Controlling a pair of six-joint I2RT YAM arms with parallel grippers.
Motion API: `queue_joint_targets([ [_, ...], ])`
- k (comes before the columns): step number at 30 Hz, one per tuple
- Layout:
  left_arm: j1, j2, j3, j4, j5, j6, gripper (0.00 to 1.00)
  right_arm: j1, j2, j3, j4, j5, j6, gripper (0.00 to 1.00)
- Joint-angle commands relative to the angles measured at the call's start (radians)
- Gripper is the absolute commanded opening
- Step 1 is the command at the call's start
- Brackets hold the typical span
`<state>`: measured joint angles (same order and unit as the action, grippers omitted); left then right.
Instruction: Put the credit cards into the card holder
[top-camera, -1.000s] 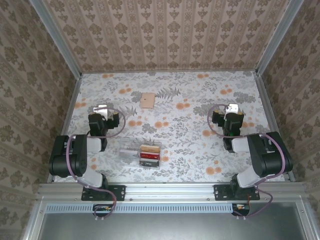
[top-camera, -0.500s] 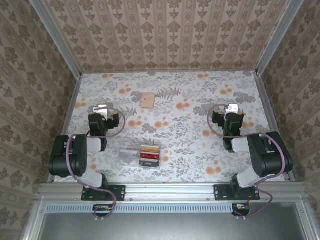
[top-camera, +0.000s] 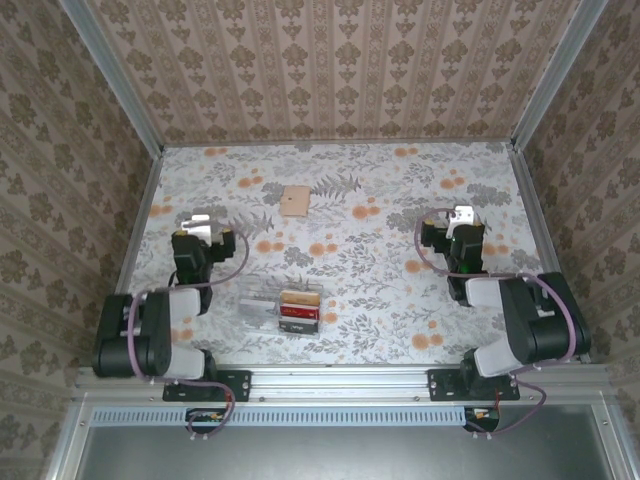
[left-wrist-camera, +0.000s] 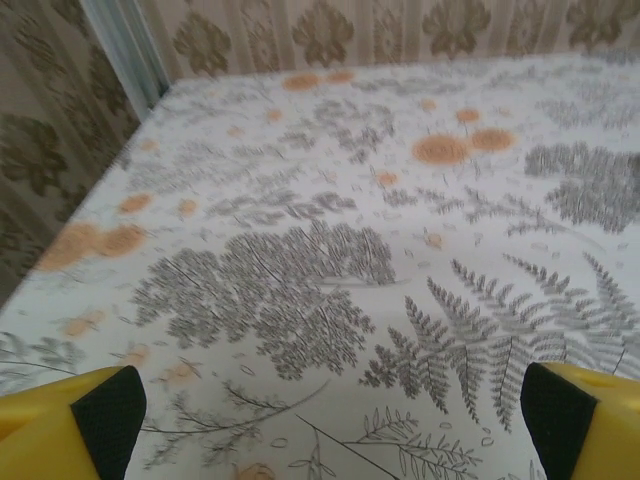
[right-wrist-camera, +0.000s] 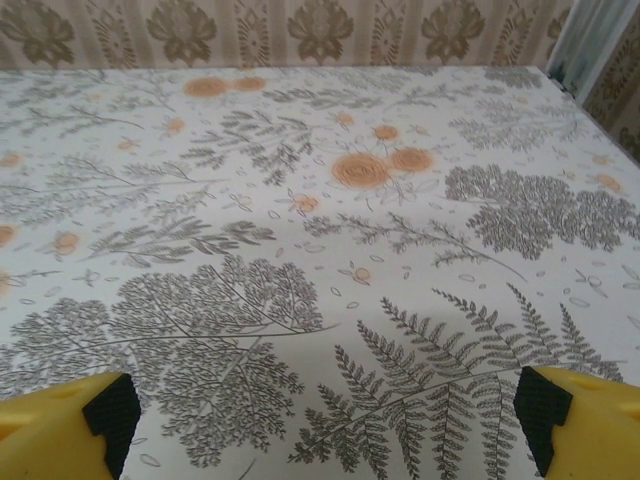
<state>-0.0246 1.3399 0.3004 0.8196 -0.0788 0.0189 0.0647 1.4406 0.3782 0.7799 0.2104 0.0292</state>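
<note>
Credit cards (top-camera: 299, 305) lying near-right of left gripper (top-camera: 201, 220), long axis left-right; right gripper (top-camera: 462, 217) sitting farther; both jaws standing wide apart

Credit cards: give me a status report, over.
Left hand open, empty. Right hand open, empty. Credit cards in clear tray, card holder lying apart, farther out. Nothing between them.

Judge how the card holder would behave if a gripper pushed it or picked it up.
The card holder lies flat on the table, so it would probably slide rather than roll or tip. It looks thin and small, so it is likely light. Lying flush, its edge may be hard to pinch.
</note>
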Motion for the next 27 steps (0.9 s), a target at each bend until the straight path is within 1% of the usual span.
queue_joint_targets([
  [1, 0.014, -0.174, 0.008, -0.142, -0.037, -0.063, 1.00, 0.006, -0.169, 0.136, -0.361, -0.077, 0.033, 0.99],
  [2, 0.017, -0.228, 0.004, -0.178, -0.035, -0.078, 1.00, 0.007, -0.202, 0.189, -0.488, -0.109, 0.054, 0.96],
  [4, 0.024, -0.324, -0.001, -0.242, -0.061, -0.161, 1.00, 0.008, -0.253, 0.244, -0.655, -0.209, 0.072, 0.90],
  [7, 0.031, -0.467, 0.035, -0.448, -0.126, -0.324, 1.00, 0.008, -0.320, 0.302, -0.775, -0.382, 0.126, 0.86],
  [9, 0.037, -0.559, 0.057, -0.579, -0.120, -0.411, 1.00, 0.011, -0.341, 0.347, -0.844, -0.520, 0.144, 0.80],
  [11, 0.040, -0.641, 0.070, -0.686, -0.086, -0.473, 1.00, 0.032, -0.342, 0.396, -0.906, -0.622, 0.158, 0.75],
  [12, 0.044, -0.670, 0.076, -0.721, -0.061, -0.485, 1.00, 0.045, -0.337, 0.414, -0.932, -0.650, 0.162, 0.74],
  [15, 0.053, -0.742, 0.086, -0.784, 0.094, -0.507, 1.00, 0.122, -0.306, 0.475, -0.998, -0.757, 0.134, 0.69],
  [18, 0.053, -0.763, 0.088, -0.809, 0.234, -0.561, 1.00, 0.250, -0.254, 0.546, -1.104, -0.785, 0.038, 0.67],
  [20, 0.054, -0.761, 0.100, -0.846, 0.301, -0.582, 1.00, 0.343, -0.191, 0.609, -1.195, -0.787, -0.036, 0.62],
  [21, 0.053, -0.761, 0.106, -0.871, 0.321, -0.592, 1.00, 0.376, -0.153, 0.646, -1.238, -0.794, -0.063, 0.56],
  [22, 0.052, -0.763, 0.107, -0.885, 0.332, -0.598, 1.00, 0.406, -0.120, 0.673, -1.263, -0.799, -0.079, 0.53],
  [24, 0.052, -0.762, 0.108, -0.900, 0.366, -0.606, 1.00, 0.475, -0.059, 0.729, -1.305, -0.797, -0.116, 0.52],
  [26, 0.051, -0.762, 0.105, -0.910, 0.381, -0.614, 1.00, 0.544, -0.003, 0.758, -1.302, -0.738, -0.145, 0.52],
  [27, 0.051, -0.759, 0.107, -0.920, 0.383, -0.615, 1.00, 0.578, 0.019, 0.771, -1.300, -0.709, -0.164, 0.50],
])
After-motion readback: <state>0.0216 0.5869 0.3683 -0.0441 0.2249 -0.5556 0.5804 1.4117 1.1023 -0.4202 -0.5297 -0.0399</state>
